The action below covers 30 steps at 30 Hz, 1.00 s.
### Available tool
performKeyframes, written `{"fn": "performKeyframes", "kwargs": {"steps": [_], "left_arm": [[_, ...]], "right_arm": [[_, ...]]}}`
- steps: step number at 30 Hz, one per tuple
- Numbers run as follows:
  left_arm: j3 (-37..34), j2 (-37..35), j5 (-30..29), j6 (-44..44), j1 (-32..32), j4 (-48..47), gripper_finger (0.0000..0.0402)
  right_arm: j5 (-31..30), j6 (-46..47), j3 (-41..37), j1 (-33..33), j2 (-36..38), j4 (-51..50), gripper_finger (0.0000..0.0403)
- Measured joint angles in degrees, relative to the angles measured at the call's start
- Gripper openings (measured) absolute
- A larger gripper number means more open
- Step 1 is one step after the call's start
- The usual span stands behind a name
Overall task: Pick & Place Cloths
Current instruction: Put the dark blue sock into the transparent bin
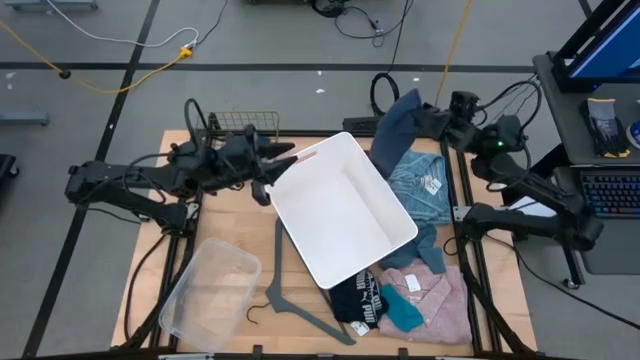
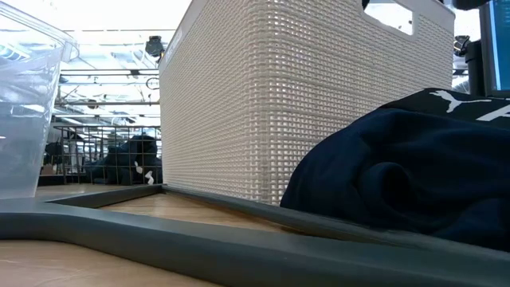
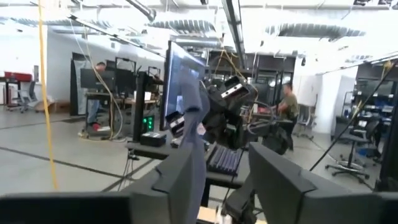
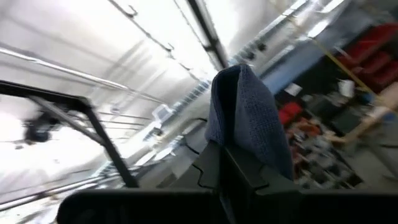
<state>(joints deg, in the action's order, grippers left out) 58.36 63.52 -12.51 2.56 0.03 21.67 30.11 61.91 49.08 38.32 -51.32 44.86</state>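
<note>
Nearest the low camera lies the dark grey hanger; behind it is the black garment with white print, slumped against the white woven bin at the table's near edge.

Left arm: the left gripper waits at the bin's left rim; its fingers stand apart and hold nothing.

Centre: the bin is tilted on the table and appears empty, though its far corner is poorly seen.

Right side: the right gripper is raised beyond the bin's far right corner, fingers closed on the navy cloth, which hangs from it and trails over the light-blue shirt. The teal piece and pink shirt lie near the front right.

Risks, as judged:
- The grip takes only a fold; the navy cloth may slip out in transit.
- Its trailing hem may drag the light-blue shirt along, or catch the bin rim and shove the bin.
- An early release would drop it outside the bin.
</note>
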Motion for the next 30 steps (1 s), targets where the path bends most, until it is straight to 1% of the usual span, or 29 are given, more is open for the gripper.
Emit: {"fn": "performKeyframes", "kwargs": {"steps": [4,7,9,13,17,21,26,30], "left_arm": [[0.03,1.55,-0.7,1.64,0.01,2.52,0.0199],[0.0,3.4,-1.03,1.65,0.09,4.46,0.0214],[0.03,4.47,-1.01,1.65,0.48,5.87,0.022],[0.0,6.92,0.4,1.7,1.28,9.79,0.0225],[0.72,8.65,2.83,2.23,1.99,11.43,0.0225],[3.52,10.53,5.57,2.47,2.21,11.38,0.0225],[8.16,13.13,9.83,2.24,2.21,9.86,0.0225],[11.49,15.29,12.58,2.21,2.21,8.44,0.0225]], "right_arm": [[0.16,2.12,0.6,-2.24,-2.31,7.15,0.0],[0.5,1.35,3.2,-4.48,-4.13,8.47,0.0],[2.03,-0.07,5.9,-5.77,-5.57,8.51,0.0],[4.84,-2.74,12.35,-8.59,-8.98,8.53,0.0],[7.53,-5.37,19.3,-10.2,-12.84,8.47,0.0],[7.78,-6.05,25.48,-11.16,-16.97,8.51,0.0],[7.5,-6.03,29.4,-12.63,-21.86,8.36,0.0],[6.6,-5.64,30.29,-14.15,-24.9,8.38,0.0]]}}
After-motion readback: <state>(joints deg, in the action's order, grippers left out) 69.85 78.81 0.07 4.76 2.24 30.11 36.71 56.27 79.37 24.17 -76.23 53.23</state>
